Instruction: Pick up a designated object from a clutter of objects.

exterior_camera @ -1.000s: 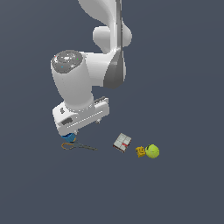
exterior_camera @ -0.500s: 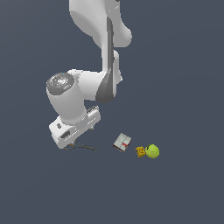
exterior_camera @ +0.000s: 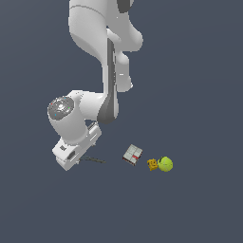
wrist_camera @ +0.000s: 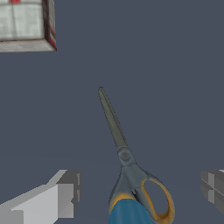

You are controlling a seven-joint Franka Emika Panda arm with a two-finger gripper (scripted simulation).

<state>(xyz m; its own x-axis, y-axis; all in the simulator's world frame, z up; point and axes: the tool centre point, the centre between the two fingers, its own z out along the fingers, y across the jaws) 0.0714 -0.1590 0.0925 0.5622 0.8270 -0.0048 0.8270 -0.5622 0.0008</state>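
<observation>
Wrist view puts the two fingertips (wrist_camera: 65,199) of the gripper (wrist_camera: 140,192) closest of all, spread wide with bare floor between them and nothing held; the scissors (wrist_camera: 124,153) lie flat on that floor in the gap, orange-lined handle loops nearest and partly covered by a blue round thing (wrist_camera: 129,214) that I take for the cup, the grey blades running away to a fine tip. Judging by looks, the scissors are light, stiff and very thin, lying so low that a pinch on the blades could slide off the smooth metal or scrape the floor; the pivot, or the neck just behind it where the handles widen, seems the safest place to close on, across the narrow width. Being long, the scissors may tip blade-down if taken only by the loops. Farther on sits the white-and-red box (wrist_camera: 26,24), well apart from the blade tip. In the exterior view the scissors (exterior_camera: 92,160) show as a thin dark line beside the low-hanging hand, the box (exterior_camera: 132,154) farther toward the exterior view's right, then a small yellow piece (exterior_camera: 152,164) touching or just beside the yellow-green ball (exterior_camera: 165,163). No brand, label or writing can be read anywhere.
</observation>
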